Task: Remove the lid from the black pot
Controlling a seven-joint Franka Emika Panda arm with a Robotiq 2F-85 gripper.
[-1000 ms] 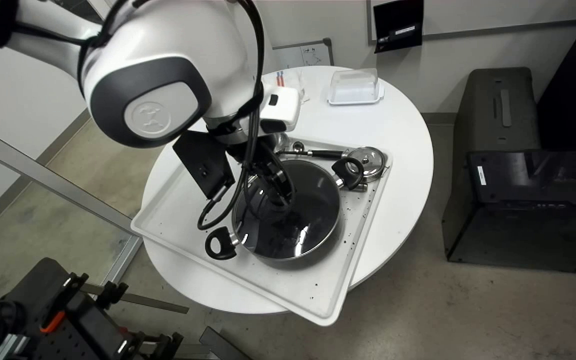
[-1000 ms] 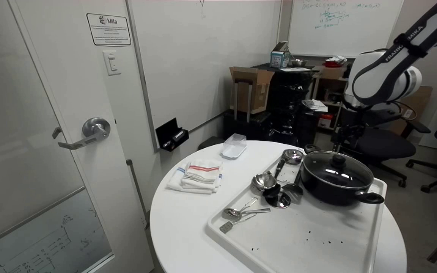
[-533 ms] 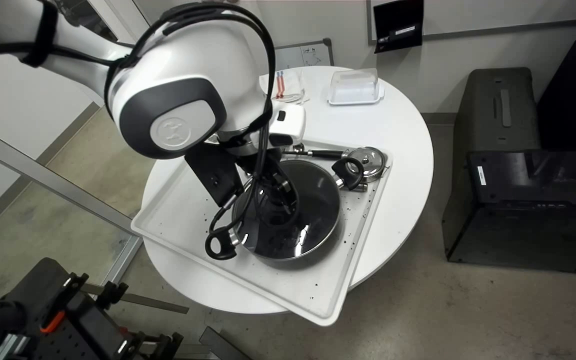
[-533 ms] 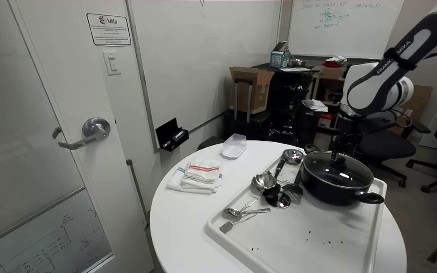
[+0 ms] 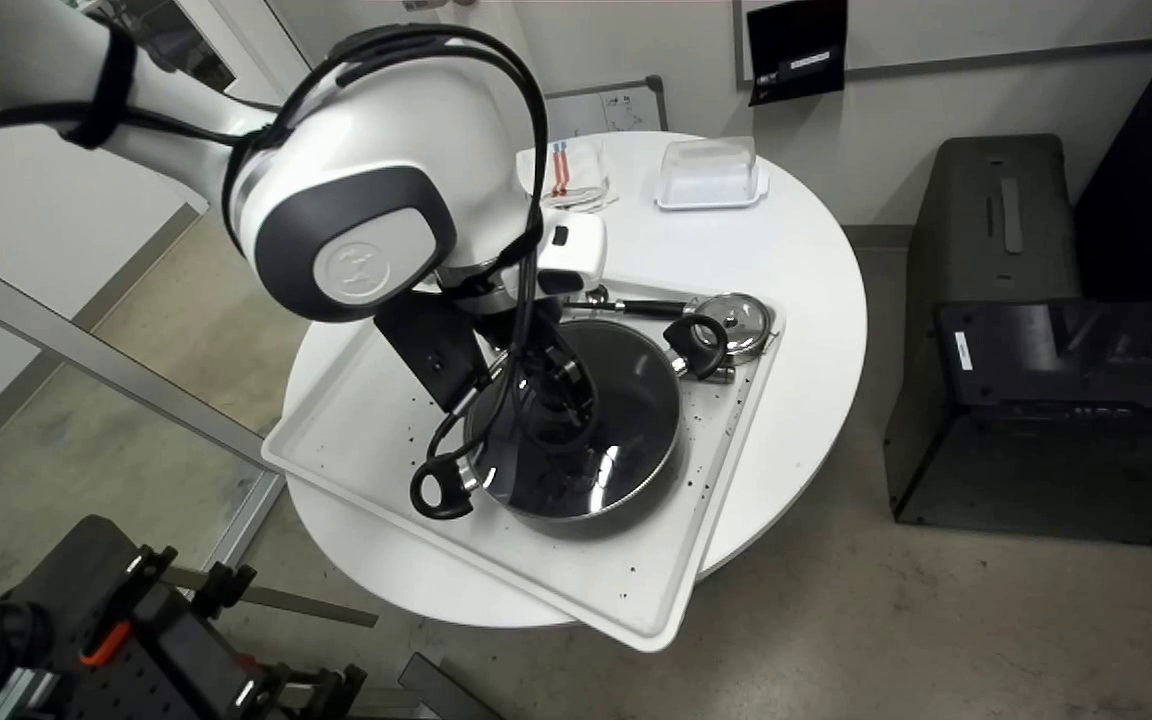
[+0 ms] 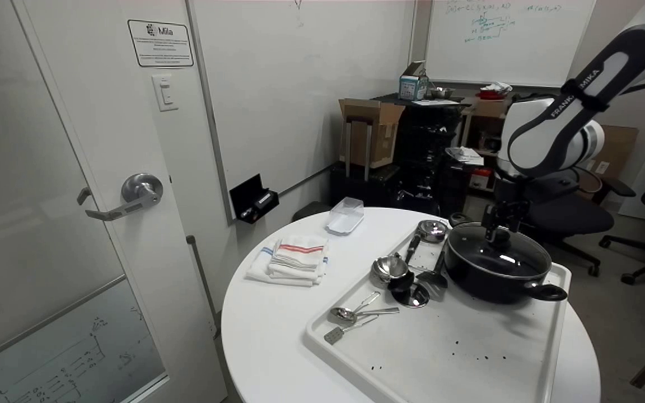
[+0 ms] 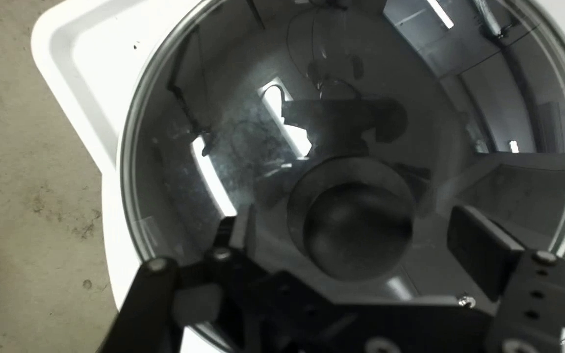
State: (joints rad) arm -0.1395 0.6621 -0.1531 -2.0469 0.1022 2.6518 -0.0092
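The black pot [image 6: 482, 285] stands on a white tray. The glass lid [image 6: 527, 254] lies flat on it and also shows in the wrist view [image 7: 243, 162], with its silvery rim all round. The dark round knob [image 7: 358, 233] is at the lid's middle. My gripper [image 7: 353, 240] is open, with one finger on each side of the knob and a gap to both. In both exterior views the gripper [image 6: 496, 232] [image 5: 566, 405] is low over the lid's middle. Its fingers partly hide the knob in an exterior view.
The white tray [image 6: 501, 336] also holds ladles, a strainer [image 6: 388, 270] and small metal utensils [image 6: 356, 314]. A round metal piece [image 5: 736, 325] lies near a pot handle [image 5: 698, 346]. Folded towels [image 6: 295, 257] and a clear container [image 6: 346, 215] stand on the round white table [image 6: 277, 330].
My gripper has come mostly straight down from above the lid to around the knob, moving little in the last half second. Pot and lid have not moved.
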